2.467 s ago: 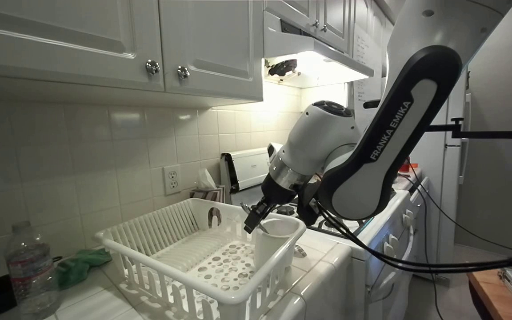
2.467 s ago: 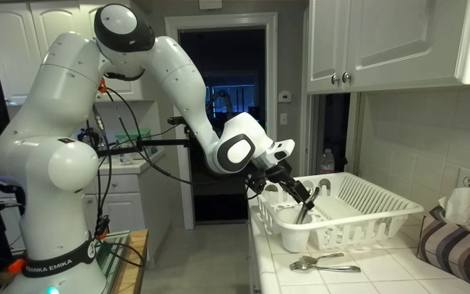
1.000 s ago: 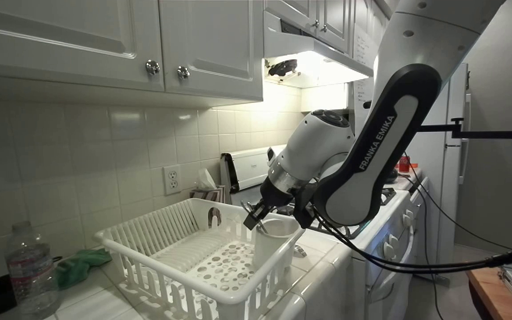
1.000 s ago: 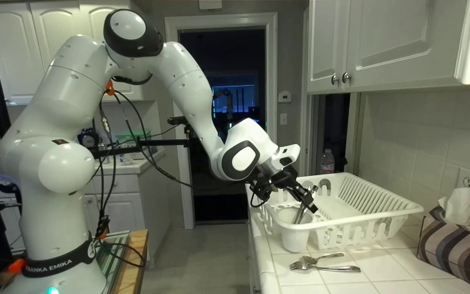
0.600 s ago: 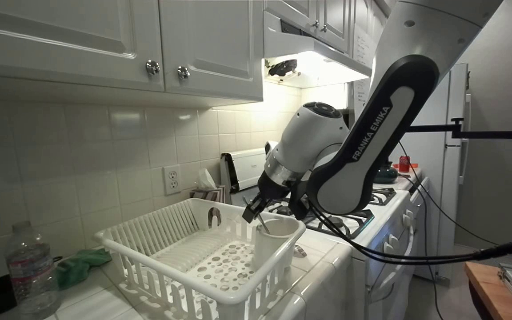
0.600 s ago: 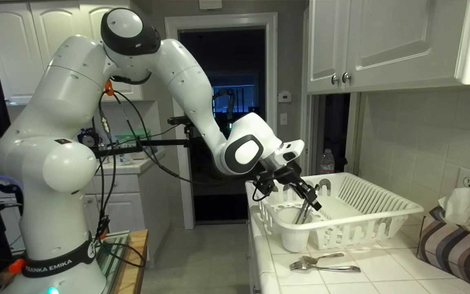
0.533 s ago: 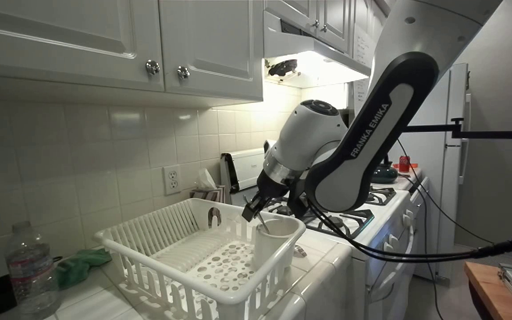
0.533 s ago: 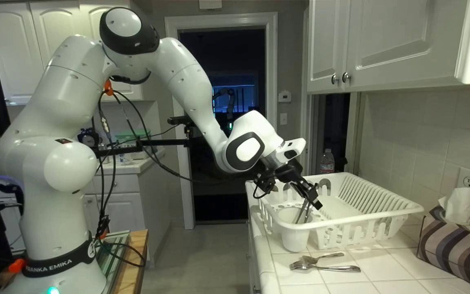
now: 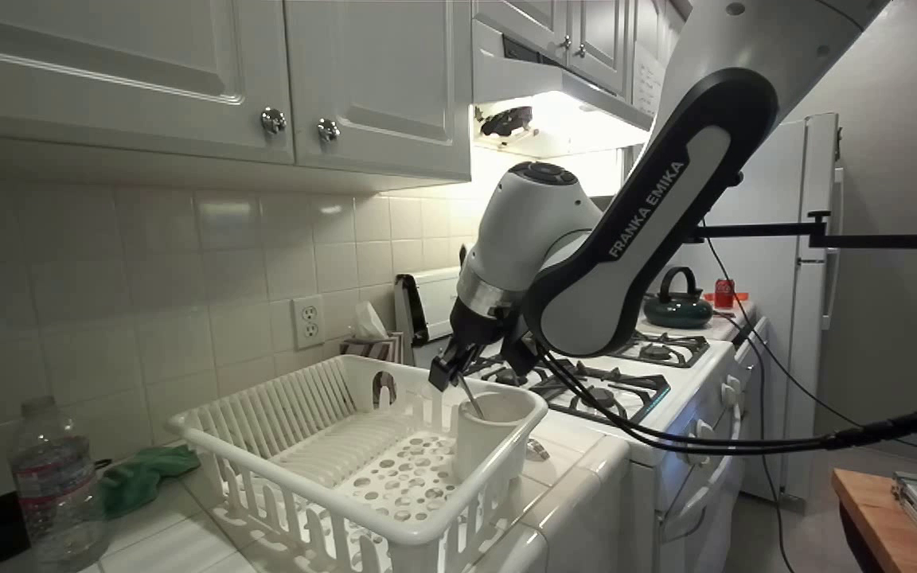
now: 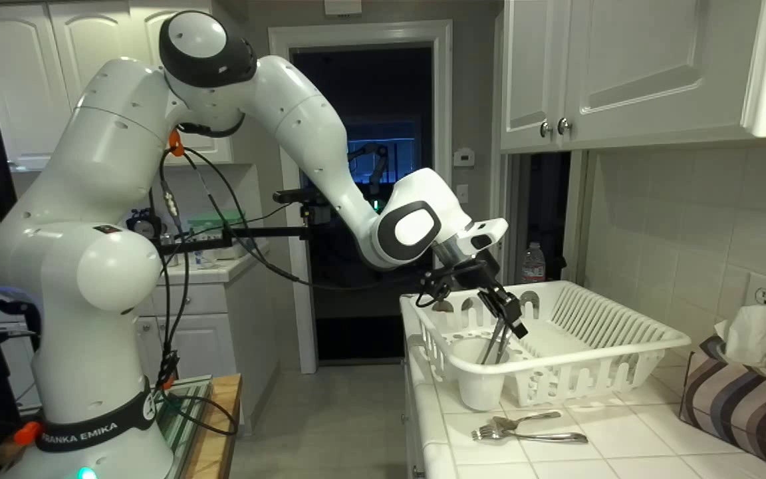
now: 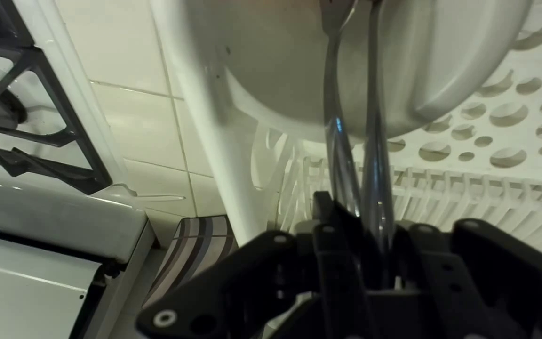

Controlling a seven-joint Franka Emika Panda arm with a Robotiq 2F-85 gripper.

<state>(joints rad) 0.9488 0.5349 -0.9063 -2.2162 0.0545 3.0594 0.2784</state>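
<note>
My claw [image 11: 370,226] pinches two metal utensils [image 11: 375,141] near their upper ends, and they slant down into the white cup [image 10: 479,389] at one corner of the dish rack [image 9: 291,478]; I see a fork [image 10: 549,437] lying beside it on the worktop [image 10: 612,422].

The wrist view's top edge cuts off the cutlery [image 11: 376,132] and white cup [image 11: 280,70].
</note>
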